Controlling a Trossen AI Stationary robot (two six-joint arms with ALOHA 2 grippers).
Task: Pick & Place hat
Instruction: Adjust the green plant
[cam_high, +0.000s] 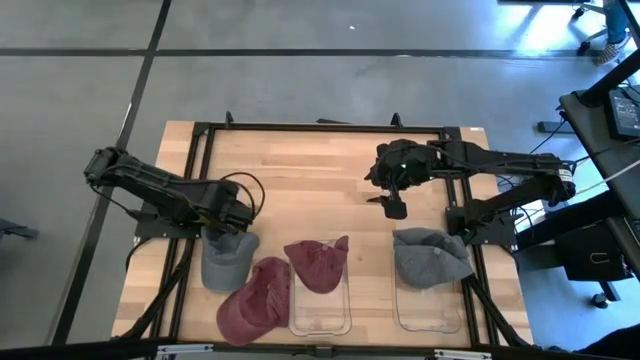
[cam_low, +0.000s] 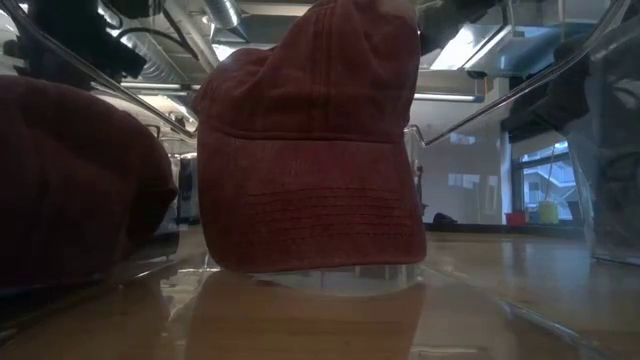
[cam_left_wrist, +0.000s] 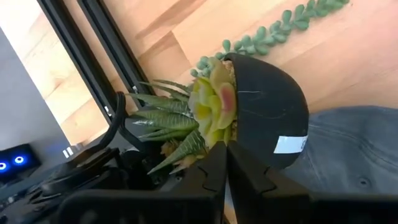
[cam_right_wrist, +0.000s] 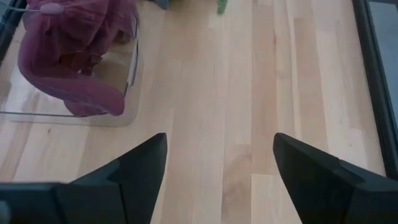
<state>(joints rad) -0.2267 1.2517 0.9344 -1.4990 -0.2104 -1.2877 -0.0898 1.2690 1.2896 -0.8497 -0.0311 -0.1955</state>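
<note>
Hat: maroon cap (cam_high: 318, 262), crumpled, draped over clear bin (cam_high: 322, 312).
Right gripper (cam_high: 394, 201): fingers spread, empty, well apart from it.
Left gripper (cam_high: 226, 222): fingers pinched together over grey cap (cam_high: 224, 262).

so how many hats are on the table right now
4: a gray hat under the left arm, a red hat at the front, another red one over a clear bin, a gray one at right.

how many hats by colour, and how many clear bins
red hats: 2
grey hats: 2
clear bins: 2
total: 6
</note>
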